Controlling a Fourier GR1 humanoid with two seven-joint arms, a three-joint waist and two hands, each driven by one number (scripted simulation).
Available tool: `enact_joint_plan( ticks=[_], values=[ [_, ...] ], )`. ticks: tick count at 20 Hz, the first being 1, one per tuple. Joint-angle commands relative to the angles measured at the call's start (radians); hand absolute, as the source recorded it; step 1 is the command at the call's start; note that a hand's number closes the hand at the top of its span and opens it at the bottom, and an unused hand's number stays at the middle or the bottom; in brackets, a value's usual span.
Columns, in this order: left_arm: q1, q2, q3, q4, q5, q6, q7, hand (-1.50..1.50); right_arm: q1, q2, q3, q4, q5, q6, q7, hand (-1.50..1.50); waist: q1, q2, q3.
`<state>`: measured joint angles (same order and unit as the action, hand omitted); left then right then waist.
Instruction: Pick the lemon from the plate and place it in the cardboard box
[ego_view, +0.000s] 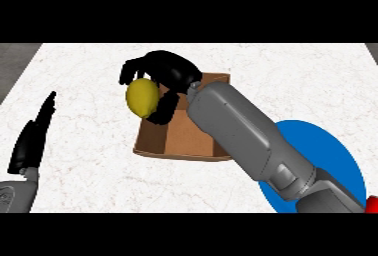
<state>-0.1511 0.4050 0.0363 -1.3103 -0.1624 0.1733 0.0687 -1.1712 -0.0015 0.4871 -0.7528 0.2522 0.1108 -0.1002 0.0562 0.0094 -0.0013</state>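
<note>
White marbled counter (88, 170); right robot hand (166, 75) holds lemon (142, 98) over cardboard box (184, 142)

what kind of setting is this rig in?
Probably a kitchen counter: a white marbled stone-look worktop, a round blue plate and a yellow lemon held by the black right hand over a brown open cardboard box.
</note>
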Motion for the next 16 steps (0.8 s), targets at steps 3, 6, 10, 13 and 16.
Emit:
enact_joint_plan(
  ticks=[3,6,10,13,16],
  values=[
    [-0.040,0.002,0.014,0.030,0.001,-0.021,0.008,0.00,-0.037,0.001,0.156,0.080,-0.193,-0.058,0.053,-1.50,0.018,0.004,0.000],
    [-0.047,0.030,0.037,0.048,0.015,-0.052,-0.018,0.00,0.000,0.001,0.199,0.056,-0.270,-0.107,0.002,-1.50,0.016,0.005,0.000],
    [-0.027,0.023,0.042,0.043,0.018,-0.053,-0.046,0.00,-0.008,0.001,0.165,0.062,-0.326,-0.193,-0.115,-1.50,0.015,0.005,0.000],
    [-0.028,0.005,0.028,0.047,-0.010,-0.027,-0.017,0.00,-0.057,0.001,0.073,0.125,-0.382,-0.197,-0.170,-1.50,0.007,0.007,0.001],
    [0.006,0.007,0.046,0.007,-0.003,-0.015,-0.031,0.00,-0.031,0.001,0.017,0.102,-0.458,-0.202,-0.168,-1.50,-0.008,-0.001,0.001]
  ],
)
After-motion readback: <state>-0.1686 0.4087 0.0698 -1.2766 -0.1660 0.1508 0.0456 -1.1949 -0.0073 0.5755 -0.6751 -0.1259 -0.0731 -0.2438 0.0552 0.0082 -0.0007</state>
